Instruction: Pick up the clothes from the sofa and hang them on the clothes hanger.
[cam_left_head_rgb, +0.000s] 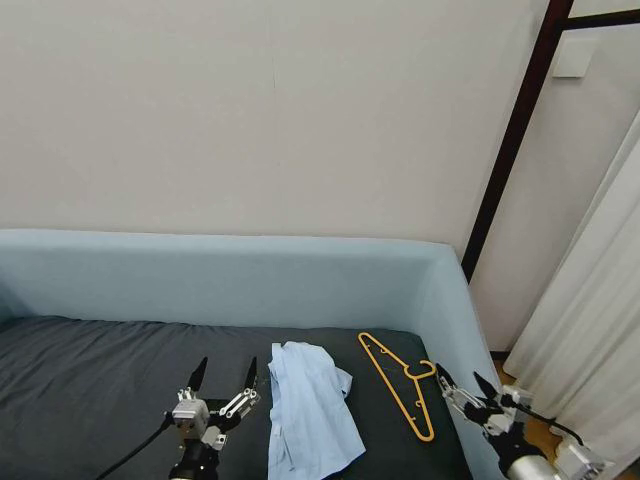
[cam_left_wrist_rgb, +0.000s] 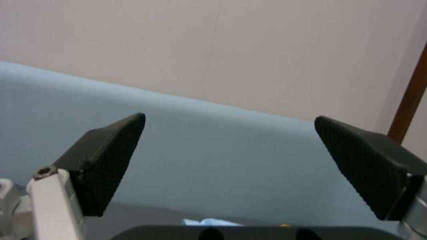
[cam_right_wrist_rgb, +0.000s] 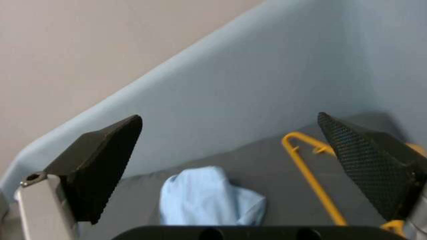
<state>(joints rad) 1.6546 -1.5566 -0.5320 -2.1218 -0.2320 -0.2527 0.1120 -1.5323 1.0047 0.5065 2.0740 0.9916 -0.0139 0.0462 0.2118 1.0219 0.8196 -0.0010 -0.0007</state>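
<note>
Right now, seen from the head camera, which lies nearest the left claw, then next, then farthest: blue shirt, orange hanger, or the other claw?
1. Blue shirt: just right of the open left gripper.
2. Orange hanger: farther right, past the shirt.
3. Right gripper: farthest, at the right end of the sofa.

The left gripper (cam_left_head_rgb: 226, 372) hovers just left of the shirt (cam_left_head_rgb: 308, 405), its fingers spread wide and pointing up and away from the robot. The right gripper (cam_left_head_rgb: 460, 380) sits well to the shirt's right, fingers likewise parted.
</note>
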